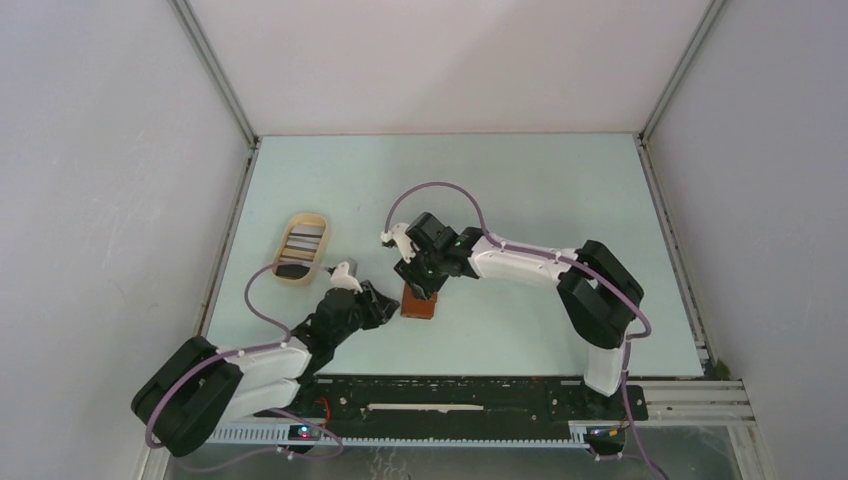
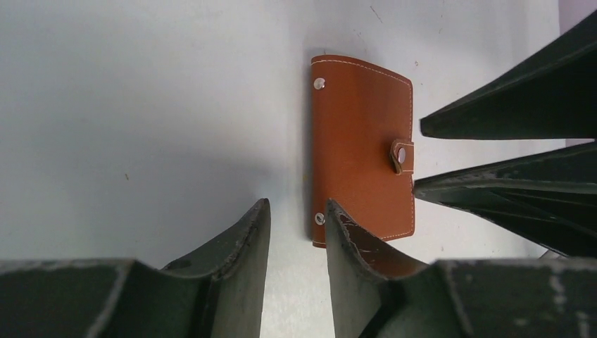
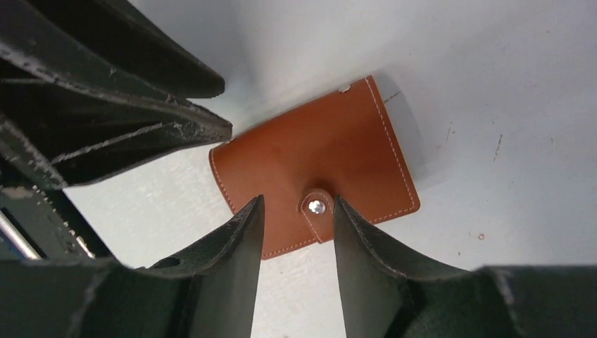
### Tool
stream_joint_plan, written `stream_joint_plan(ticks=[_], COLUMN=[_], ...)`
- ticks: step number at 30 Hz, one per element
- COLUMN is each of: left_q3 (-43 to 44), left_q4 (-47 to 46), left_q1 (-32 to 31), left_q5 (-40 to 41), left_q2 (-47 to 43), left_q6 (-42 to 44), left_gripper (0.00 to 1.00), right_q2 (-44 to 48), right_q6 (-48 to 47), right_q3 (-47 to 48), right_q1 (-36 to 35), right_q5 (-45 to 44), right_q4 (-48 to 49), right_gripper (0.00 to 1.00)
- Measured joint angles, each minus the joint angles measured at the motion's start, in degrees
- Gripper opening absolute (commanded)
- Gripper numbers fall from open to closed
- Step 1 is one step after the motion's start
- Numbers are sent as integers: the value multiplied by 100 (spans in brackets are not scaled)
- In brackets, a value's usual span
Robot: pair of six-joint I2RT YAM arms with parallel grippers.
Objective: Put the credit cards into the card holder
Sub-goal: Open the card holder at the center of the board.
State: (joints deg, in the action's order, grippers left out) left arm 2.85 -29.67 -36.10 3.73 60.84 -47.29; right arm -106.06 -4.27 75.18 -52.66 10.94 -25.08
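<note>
Closed card holder point(image 2: 362, 148) lies flat between two half-open, empty grippers.
Its long axis runs straight ahead of the left gripper point(image 2: 297, 208); its clasp tab point(image 3: 317, 208) sits between the right gripper point(image 3: 297, 204) fingertips.

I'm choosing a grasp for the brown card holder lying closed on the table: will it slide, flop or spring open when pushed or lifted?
Probably it slides rather than tips: the card holder lies flat on the smooth table. It likely stays shut, since its clasp tab looks snapped. The stitched, leather-like cover suggests slight flex, not floppiness.
</note>
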Motion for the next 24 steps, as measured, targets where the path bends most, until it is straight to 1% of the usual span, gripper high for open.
stream_joint_plan(ticks=[8,14,24], left_q3=[0,0,0], left_q4=[-442,-767,-890], left_q1=[-9,-92,-234], left_q5=[-116,-157,-142], left_q2=[387,671,748], left_q6=[-61,-125,-181], left_gripper=[35,33,32], right_q2=[-476,-498,-507], right_q6=[37,15,-188], right_q3=[225,291,321], right_q1=[-74,-210,-262], right_q5=[-476,-793,-942], right_q4=[-160,-254,-345], right_gripper=[46,45,51])
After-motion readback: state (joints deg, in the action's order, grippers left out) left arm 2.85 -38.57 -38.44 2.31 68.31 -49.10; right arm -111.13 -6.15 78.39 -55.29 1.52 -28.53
